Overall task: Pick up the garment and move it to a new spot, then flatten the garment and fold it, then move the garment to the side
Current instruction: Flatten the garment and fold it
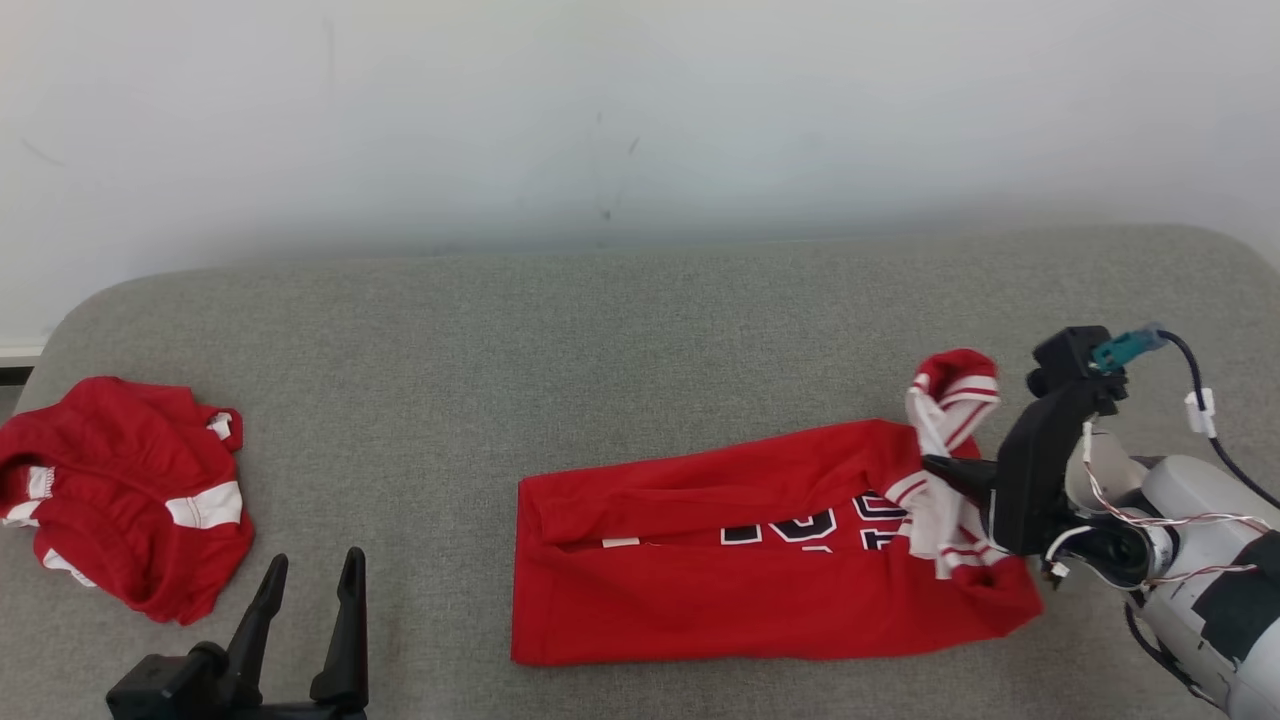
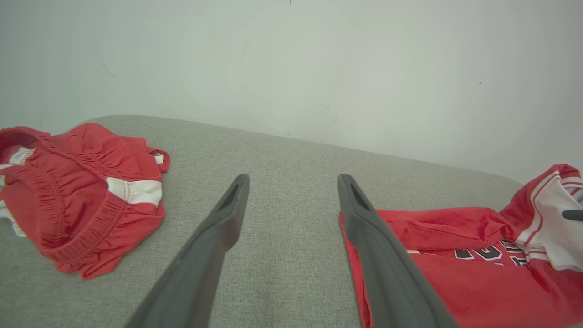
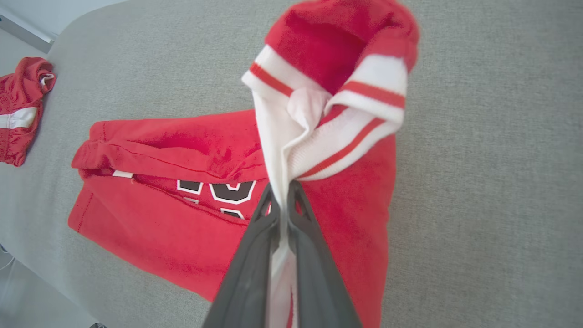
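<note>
We see the garment (image 1: 760, 560), a red sports jersey, lying on the right half of the grey padded surface (image 1: 600, 340), close to its front edge. It is folded along its length into a long band that runs from left to right. Its left end lies flat and straight, with a rolled fold along the far side. Between the folds, parts of dark digits (image 1: 800, 525) with a white outline are visible.

At the right end of the garment, the white trim (image 3: 319, 136) with thin red stripes is pulled up from the surface and stands in a bunch, with a red loop of cloth on top. The right gripper (image 3: 283, 191) holds this trim: its two dark fingers are pressed together, and the white cloth goes down between them. The rest of the jersey lies on the surface.

The left gripper (image 1: 315, 558) is at the lower left, with its fingers spread wide and nothing between them. It is over bare grey cloth, between the garment and a crumpled pair of red shorts (image 1: 120, 490). In the head view it is apart from both.

The shorts, with white patches and an elastic waist, lie at the far left edge of the surface, well apart from the jersey. Behind the surface is a pale wall (image 1: 600, 120).
</note>
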You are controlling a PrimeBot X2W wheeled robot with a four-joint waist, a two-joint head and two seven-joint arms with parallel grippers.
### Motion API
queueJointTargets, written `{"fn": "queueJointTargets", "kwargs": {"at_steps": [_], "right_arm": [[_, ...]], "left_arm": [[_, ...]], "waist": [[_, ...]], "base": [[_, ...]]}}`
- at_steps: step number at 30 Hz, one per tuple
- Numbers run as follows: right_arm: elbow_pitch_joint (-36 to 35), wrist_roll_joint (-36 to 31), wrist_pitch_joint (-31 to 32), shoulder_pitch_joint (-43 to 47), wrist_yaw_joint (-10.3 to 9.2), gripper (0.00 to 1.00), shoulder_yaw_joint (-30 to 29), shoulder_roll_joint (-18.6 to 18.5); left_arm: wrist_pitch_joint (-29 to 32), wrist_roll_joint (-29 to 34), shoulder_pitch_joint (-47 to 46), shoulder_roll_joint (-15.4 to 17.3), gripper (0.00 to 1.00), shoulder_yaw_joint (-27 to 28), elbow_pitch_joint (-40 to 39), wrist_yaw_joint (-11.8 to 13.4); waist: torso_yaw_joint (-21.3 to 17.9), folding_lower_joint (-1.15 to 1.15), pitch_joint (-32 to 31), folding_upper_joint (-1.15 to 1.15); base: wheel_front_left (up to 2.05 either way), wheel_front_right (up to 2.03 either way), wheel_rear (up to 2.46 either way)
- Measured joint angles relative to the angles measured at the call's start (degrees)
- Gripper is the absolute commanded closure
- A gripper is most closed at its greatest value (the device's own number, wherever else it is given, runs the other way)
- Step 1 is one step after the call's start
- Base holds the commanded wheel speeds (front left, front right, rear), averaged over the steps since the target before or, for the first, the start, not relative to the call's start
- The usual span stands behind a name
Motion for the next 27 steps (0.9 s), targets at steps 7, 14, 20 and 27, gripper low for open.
{"fn": "queueJointTargets", "kwargs": {"at_steps": [7, 14, 20, 27], "right_arm": [[-6.2, 3.2, 3.5, 0.0, 0.23, 1.00, -0.2, 0.9], [-9.8, 4.8, 6.8, -0.4, 0.12, 1.00, 0.5, 2.7], [-10.7, 5.8, 8.6, -1.2, -1.90, 1.00, 0.8, 4.4], [-10.7, 6.6, 9.7, -1.2, -3.41, 1.00, 1.0, 6.3]], "left_arm": [[0.0, 0.0, 0.0, -0.8, 0.00, -0.8, 0.7, -0.5], [0.0, 0.0, -0.2, -1.4, 0.00, -1.6, 1.7, -1.0], [0.0, 0.1, -2.2, -2.4, 0.00, -2.6, 2.8, -2.0], [0.0, 0.4, -4.2, -3.8, 0.00, -4.0, 4.3, -3.0]], "waist": [[0.8, 0.00, -0.2, 0.00], [2.5, 0.00, -0.3, 0.00], [4.3, 0.00, 0.0, 0.00], [7.1, 0.00, 0.5, 0.00]], "base": [[0.00, 0.00, 0.00], [0.00, 0.00, 0.00], [0.00, 0.00, 0.00], [0.00, 0.00, 0.00]]}}
